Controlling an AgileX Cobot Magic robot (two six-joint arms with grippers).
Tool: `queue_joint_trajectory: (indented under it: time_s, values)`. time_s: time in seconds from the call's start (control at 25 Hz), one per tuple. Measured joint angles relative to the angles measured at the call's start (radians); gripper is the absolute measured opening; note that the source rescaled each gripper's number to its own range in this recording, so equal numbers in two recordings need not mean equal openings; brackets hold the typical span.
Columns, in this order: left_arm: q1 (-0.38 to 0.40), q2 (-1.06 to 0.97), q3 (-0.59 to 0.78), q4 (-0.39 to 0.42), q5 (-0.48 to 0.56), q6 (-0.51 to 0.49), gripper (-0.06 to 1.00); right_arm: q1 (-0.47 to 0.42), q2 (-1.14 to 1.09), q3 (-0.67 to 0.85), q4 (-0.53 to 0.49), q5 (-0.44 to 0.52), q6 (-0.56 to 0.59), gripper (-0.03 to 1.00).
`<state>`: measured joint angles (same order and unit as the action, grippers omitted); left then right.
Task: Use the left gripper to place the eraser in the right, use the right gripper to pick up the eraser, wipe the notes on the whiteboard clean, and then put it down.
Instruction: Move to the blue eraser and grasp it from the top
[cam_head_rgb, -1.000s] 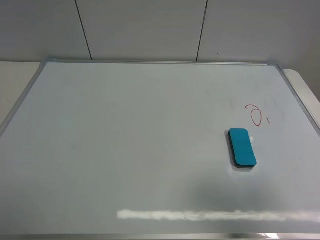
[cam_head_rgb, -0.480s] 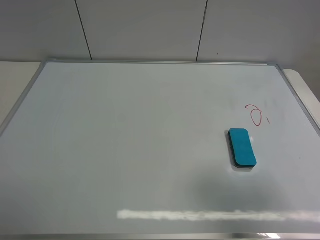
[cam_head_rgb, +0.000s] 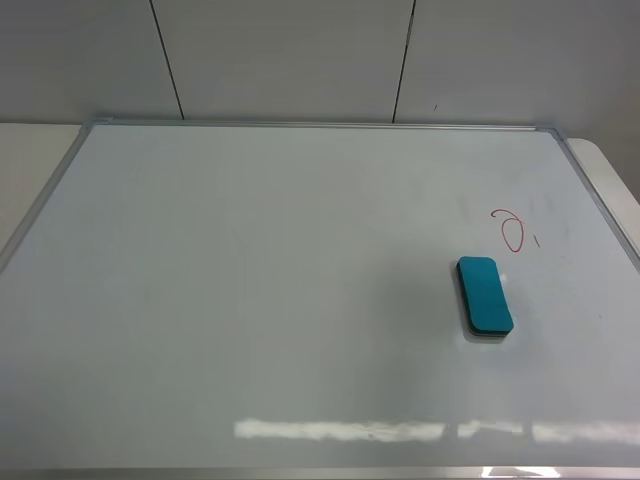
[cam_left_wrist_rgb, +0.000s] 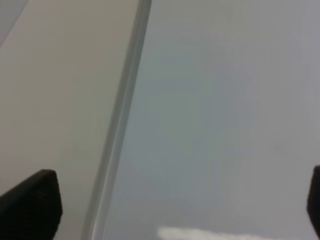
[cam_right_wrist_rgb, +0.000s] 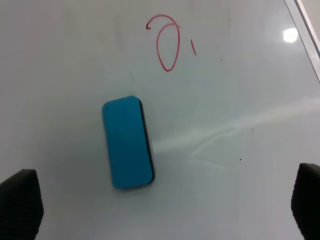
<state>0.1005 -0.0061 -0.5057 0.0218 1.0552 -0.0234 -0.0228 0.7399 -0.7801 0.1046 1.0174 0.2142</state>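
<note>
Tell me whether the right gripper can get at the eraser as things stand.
Probably yes: the right gripper is open and looks down on the eraser, which lies flat on the whiteboard with nothing over it.

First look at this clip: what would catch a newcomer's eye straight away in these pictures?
The teal-blue eraser stands out first, lying flat on the right part of the large glossy whiteboard. Just beyond it, toward the board's far right corner and not touching it, are the notes, a small red loop with a short dash. No arm shows in the high view.
</note>
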Motion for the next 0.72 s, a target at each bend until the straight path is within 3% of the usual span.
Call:
queue_joint_trajectory:
  time_s: [0.32,0.72]
  values:
    - [0.0,0.0,0.0,0.0,0.0,0.0,1.0,0.016,0.373,-0.055,0.045,-0.052,-0.059,1.0]
    - [0.0,0.0,0.0,0.0,-0.001,0.0,1.0,0.178,0.735,-0.057,0.053,-0.225,-0.068,1.0]
